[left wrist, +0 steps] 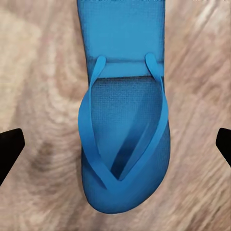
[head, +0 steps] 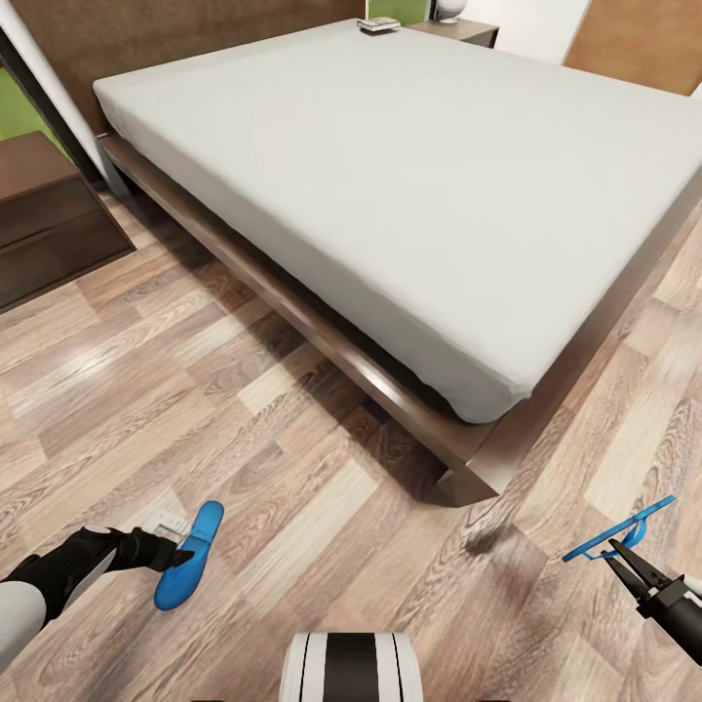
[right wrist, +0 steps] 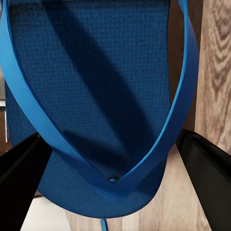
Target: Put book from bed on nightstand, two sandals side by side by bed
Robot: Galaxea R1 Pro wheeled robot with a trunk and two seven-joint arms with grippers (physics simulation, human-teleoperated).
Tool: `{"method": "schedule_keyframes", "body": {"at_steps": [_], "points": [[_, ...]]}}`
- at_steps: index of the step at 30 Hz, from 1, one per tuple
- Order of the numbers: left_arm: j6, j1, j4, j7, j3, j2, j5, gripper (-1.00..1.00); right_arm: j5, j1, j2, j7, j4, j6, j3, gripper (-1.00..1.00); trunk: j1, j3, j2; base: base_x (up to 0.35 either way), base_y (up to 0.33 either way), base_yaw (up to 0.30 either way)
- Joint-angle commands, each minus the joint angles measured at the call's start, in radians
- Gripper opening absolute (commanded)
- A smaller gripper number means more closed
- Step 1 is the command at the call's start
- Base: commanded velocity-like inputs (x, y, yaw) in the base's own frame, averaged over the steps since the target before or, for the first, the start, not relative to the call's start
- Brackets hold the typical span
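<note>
One blue sandal (head: 190,556) (left wrist: 126,125) lies flat on the wood floor at the lower left. My left gripper (head: 174,553) (left wrist: 115,144) hovers right over it, open, with its fingers wide on either side. The other sandal (head: 619,531) (right wrist: 96,96) hangs edge-on in the air at the lower right, past the bed's foot corner, with my right gripper (head: 624,554) (right wrist: 115,159) shut on it. The book (head: 377,24) lies at the far corner of the bed (head: 390,166), beside the far nightstand (head: 466,31). A second nightstand (head: 49,210) stands at the left.
The bed's dark frame corner (head: 473,478) juts out between the two sandals. A white round object (head: 448,10) stands on the far nightstand. Open plank floor (head: 322,546) lies in front of the bed. My base (head: 351,668) shows at the bottom edge.
</note>
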Motion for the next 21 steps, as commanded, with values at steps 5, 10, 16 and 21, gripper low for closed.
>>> {"method": "schedule_keyframes", "body": {"at_steps": [5, 10, 16, 21], "points": [[0.007, 0.0, -0.002, 0.0, -0.004, 0.001, 0.01, 1.0, 0.005, 0.0, 0.0, 0.004, 0.0, 0.011, -0.007, -1.0, 0.0, -0.001, 0.0, 0.0, 0.0, 0.0], [0.005, 0.0, -0.003, 0.0, -0.004, -0.001, 0.01, 1.0, 0.005, 0.0, 0.0, 0.004, 0.0, 0.011, -0.007, -1.0, 0.0, -0.001, 0.0, 0.0, 0.0, 0.0], [0.005, 0.0, -0.003, 0.0, -0.002, -0.003, 0.011, 1.0, 0.005, 0.0, 0.0, 0.004, 0.0, 0.011, -0.007, -1.0, 0.0, -0.001, 0.0, 0.0, 0.0, 0.0], [0.004, 0.0, -0.003, 0.001, -0.003, -0.006, 0.011, 1.0, 0.005, 0.0, 0.0, 0.004, 0.0, 0.011, -0.007, -1.0, 0.0, -0.001, 0.0, 0.0, 0.0, 0.0]]}}
